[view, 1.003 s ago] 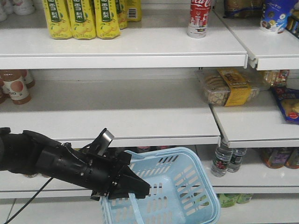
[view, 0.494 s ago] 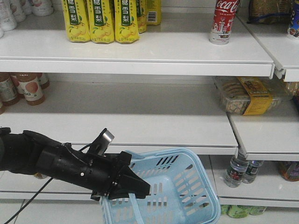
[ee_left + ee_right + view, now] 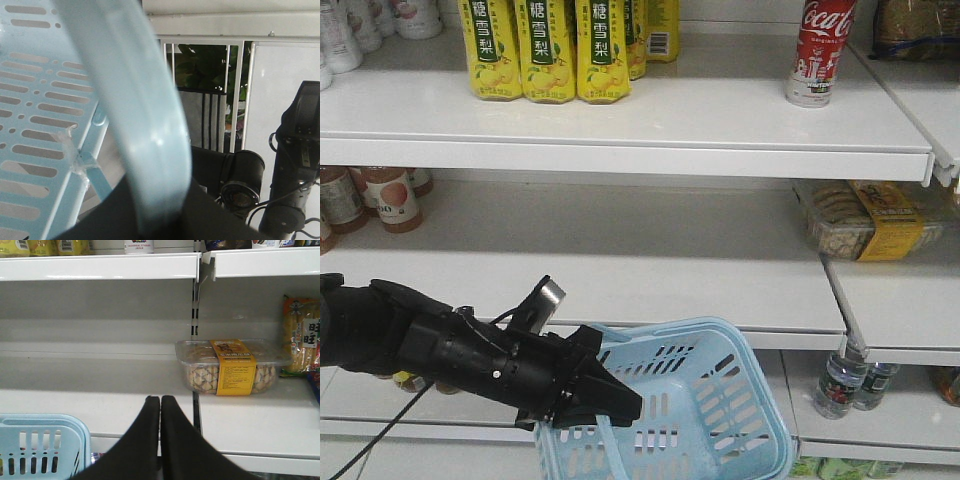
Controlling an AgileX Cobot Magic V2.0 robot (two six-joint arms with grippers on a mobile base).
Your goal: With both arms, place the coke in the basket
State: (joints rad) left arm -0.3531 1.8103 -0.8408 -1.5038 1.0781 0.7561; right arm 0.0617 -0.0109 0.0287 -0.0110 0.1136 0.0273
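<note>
Red aluminium catches the eye at the upper right of the front view, where the coke (image 3: 820, 50) stands upright on the top shelf (image 3: 700, 110), long axis vertical, well apart from the yellow drink cartons (image 3: 545, 50) at the upper left. It is a slim contoured bottle with white script and a pale skyline band at its foot, and that foot sits flat on the shelf. Low in the frame, my left gripper (image 3: 620, 403) is clamped on the folding handle (image 3: 145, 125) of the light-blue basket (image 3: 740, 400), holding it up in front of the lower shelves with its mouth open upward. My right gripper (image 3: 160, 401) has its fingers pressed together on nothing, pointing at the middle shelf beside a clear biscuit tray (image 3: 225, 365). In its wrist view the basket rim shows at the lower left, and a white bottle base, probably the coke's, peeks in at the top edge, high above the fingertips and slightly left. With my left arm occupied, I judge the right arm the one to rise, open and take the bottle from the side.
</note>
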